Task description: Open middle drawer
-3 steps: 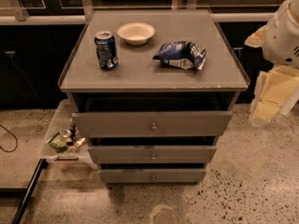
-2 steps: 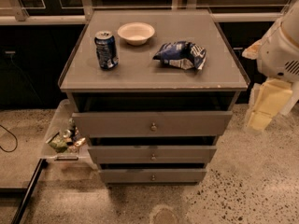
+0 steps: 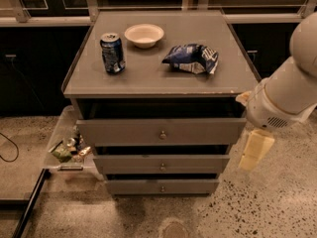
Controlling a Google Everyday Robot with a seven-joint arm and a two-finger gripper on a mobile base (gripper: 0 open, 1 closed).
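Just right of the middle drawer (image 3: pixel 133 163) hangs the claw (image 3: pixel 255 150), grip state unclear

Grey middle drawer (image 3: pixel 193 163), blue can (image 3: pixel 113 52), cream bowl (image 3: pixel 144 34), blue-white bag (image 3: pixel 191 58); pale yellow tool (image 3: pixel 255 150) right of it

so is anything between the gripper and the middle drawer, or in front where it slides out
Nothing visible does. The gripper hangs right of the cabinet, only open space between it and the middle drawer. The floor in front of the drawer is bare; the plastic bin sits left of the cabinet, outside its path.
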